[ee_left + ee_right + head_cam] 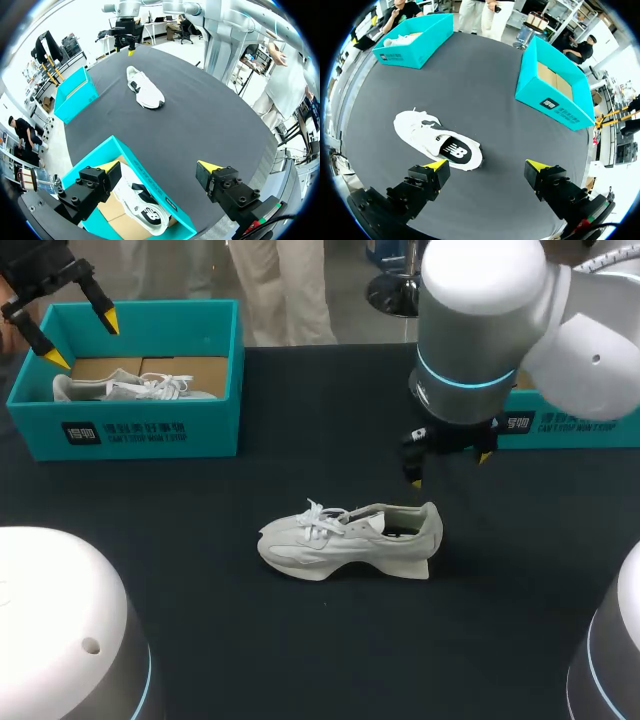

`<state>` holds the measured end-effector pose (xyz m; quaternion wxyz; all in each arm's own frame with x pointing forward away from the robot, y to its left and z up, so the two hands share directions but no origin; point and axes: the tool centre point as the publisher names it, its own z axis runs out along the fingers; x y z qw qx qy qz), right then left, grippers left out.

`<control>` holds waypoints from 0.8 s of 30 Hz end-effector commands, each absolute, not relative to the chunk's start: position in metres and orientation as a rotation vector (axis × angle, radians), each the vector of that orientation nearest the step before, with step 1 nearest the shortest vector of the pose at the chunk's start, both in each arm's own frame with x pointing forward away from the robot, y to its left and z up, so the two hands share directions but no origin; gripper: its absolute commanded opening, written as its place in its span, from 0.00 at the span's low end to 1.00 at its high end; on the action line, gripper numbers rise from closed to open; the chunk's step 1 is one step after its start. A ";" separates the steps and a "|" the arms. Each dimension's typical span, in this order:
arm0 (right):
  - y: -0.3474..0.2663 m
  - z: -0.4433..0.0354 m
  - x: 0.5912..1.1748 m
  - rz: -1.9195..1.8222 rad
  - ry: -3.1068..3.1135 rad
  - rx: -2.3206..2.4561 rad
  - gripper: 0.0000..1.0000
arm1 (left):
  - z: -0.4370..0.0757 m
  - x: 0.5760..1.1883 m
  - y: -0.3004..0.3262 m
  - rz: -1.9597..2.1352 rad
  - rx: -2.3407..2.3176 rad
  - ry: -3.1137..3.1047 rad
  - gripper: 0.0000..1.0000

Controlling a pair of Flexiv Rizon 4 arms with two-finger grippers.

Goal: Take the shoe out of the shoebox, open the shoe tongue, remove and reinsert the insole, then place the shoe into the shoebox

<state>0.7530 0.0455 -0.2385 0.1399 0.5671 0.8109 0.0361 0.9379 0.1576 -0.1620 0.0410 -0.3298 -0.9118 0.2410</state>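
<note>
**Shoe's out on the table, both grippers wide open and holding nothing**

Biggest thing first: the black table (300, 650) fills pretty much everything. My right arm (480, 320) comes in from the right side and bulks over the middle, hiding part of the right shoebox (575, 425).

There are two teal boxes. The left shoebox (150, 430) sits at the far left corner, and the right one is at the far right, well apart from it. From the right wrist cam you can see brown cardboard lining inside the right box.

The white shoe (350, 540) is out of either box. It stands upright on its sole around the middle of the table, toe toward the left box and heel toward the right. The laces are bunched on top, and the insole (454, 151) with its dark print shows through the opening.

A second shoe (130, 388), also white, lies inside the left shoebox on the cardboard.

The right gripper (450, 466) hangs over the heel end of the table shoe, not touching it, with its yellow tips spread wide.

The left gripper (82, 339) hovers above the left shoebox, fingers also wide apart. One finger sits over the box interior and the other is out past the box wall.
</note>
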 end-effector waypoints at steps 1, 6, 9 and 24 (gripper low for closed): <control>0.026 -0.246 0.750 0.549 2.863 0.057 1.00 | -0.162 0.938 0.158 0.737 -1.011 -2.793 1.00; 0.024 -0.248 0.751 0.459 2.888 0.062 1.00 | -0.162 0.938 0.158 0.737 -1.011 -2.793 1.00; 0.024 -0.248 0.751 0.459 2.888 0.062 1.00 | -0.162 0.938 0.158 0.737 -1.011 -2.793 1.00; 0.024 -0.248 0.751 0.459 2.888 0.062 1.00 | -0.162 0.938 0.158 0.737 -1.011 -2.793 1.00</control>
